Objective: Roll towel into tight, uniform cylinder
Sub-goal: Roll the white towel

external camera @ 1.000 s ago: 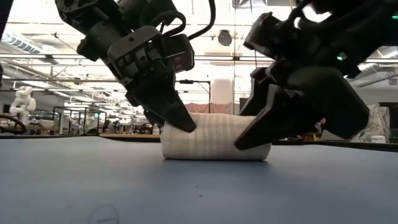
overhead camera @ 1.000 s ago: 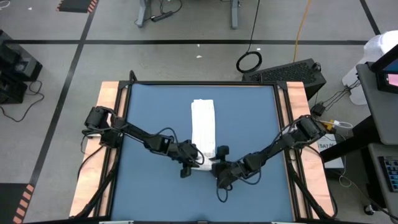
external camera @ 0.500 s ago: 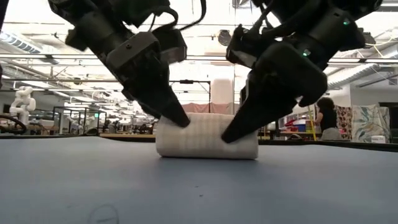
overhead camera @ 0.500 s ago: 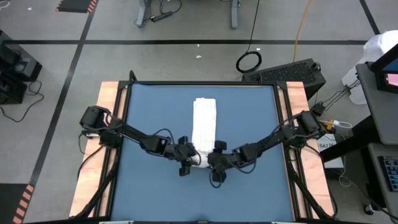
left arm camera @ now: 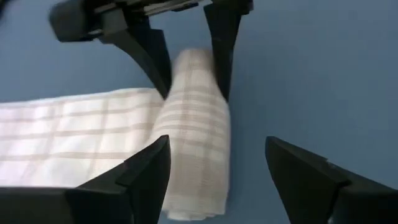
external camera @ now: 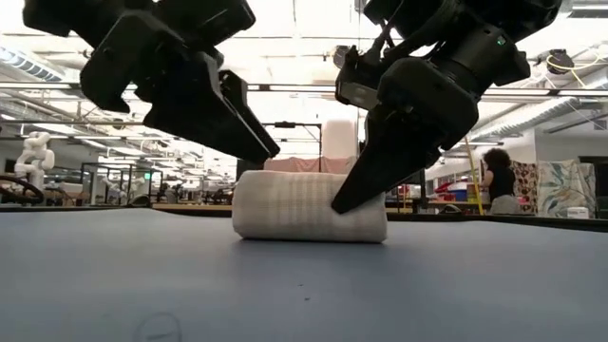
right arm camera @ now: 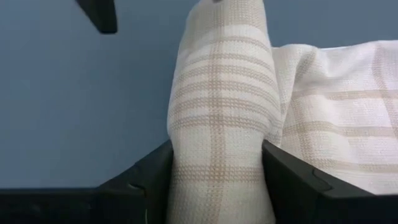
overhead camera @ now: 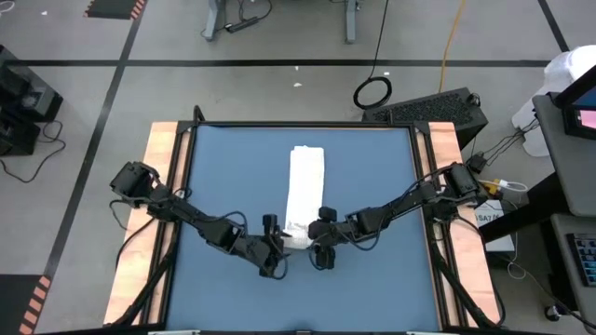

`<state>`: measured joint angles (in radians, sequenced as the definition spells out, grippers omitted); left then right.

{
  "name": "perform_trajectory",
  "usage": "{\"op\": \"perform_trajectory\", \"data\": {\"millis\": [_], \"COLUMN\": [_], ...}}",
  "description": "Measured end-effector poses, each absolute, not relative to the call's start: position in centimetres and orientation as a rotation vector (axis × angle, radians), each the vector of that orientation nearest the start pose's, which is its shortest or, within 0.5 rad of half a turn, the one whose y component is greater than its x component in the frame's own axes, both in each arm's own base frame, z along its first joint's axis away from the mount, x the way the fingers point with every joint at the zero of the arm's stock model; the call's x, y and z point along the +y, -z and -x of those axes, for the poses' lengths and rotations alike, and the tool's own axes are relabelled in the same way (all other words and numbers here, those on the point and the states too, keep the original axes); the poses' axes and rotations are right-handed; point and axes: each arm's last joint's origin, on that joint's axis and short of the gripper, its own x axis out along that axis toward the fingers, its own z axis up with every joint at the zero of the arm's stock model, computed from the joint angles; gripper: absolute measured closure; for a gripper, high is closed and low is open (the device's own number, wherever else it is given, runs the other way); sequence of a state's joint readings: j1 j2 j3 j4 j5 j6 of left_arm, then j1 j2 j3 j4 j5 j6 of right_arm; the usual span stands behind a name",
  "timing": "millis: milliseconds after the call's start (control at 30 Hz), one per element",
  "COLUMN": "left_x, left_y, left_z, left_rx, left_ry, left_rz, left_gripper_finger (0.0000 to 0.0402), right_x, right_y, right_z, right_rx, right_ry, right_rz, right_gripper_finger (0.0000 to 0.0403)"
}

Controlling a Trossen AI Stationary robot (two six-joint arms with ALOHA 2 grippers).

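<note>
We find the towel (overhead camera: 303,195) lying along the middle of the blue bench (overhead camera: 223,177), its near end wound into a roll (external camera: 309,205) while the remainder lies flat toward the far edge. The right end effector (overhead camera: 313,236) grips one end of the roll; in its wrist view we see both fingers (right arm camera: 292,186) pressed against the cloth on either side. The left end effector (overhead camera: 277,244) stands at the opposite end with fingers (left arm camera: 143,180) spread wide, clear of the cloth, its tip held just above the roll in the low view.
</note>
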<state>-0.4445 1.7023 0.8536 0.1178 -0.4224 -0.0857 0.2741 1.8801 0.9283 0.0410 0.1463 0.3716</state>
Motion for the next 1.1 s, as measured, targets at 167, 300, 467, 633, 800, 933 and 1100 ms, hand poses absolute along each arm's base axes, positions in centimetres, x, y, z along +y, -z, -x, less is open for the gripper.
{"op": "perform_trajectory", "data": {"millis": [167,300,467,633,800,933,1100], "left_x": [-13.2,-12.5,-12.2,-12.0,-10.8,-9.6,-8.3], "left_y": [-15.3,-13.9,-12.7,-12.2,-11.6,-11.6,-11.6], "left_z": [-30.5,-31.0,-31.5,-31.6,-32.1,-32.6,-33.0], "left_rx": [0.676,0.724,0.738,0.759,0.802,0.828,0.845], "left_ry": [-0.034,-0.046,-0.095,-0.081,-0.056,0.002,0.056], "left_rz": [-0.273,-0.26,-0.266,-0.253,-0.148,-0.049,0.042], "left_gripper_finger": [0.0138,0.0138,0.0138,0.0144,0.0183,0.0232,0.0277], "right_x": [9.0,8.9,8.9,8.9,9.0,9.8,12.0], "right_y": [-11.4,-11.4,-11.4,-11.4,-11.5,-12.2,-13.4], "right_z": [-33.9,-33.9,-33.9,-33.9,-33.8,-33.4,-32.0], "right_rx": [0.9,0.902,0.902,0.902,0.896,0.863,0.807], "right_ry": [0.036,0.037,0.038,0.034,0.041,0.057,0.089], "right_rz": [-0.148,-0.164,-0.17,-0.16,-0.124,-0.014,0.234], "right_gripper_finger": [0.0202,0.0202,0.0202,0.0202,0.0202,0.0184,0.0133]}}
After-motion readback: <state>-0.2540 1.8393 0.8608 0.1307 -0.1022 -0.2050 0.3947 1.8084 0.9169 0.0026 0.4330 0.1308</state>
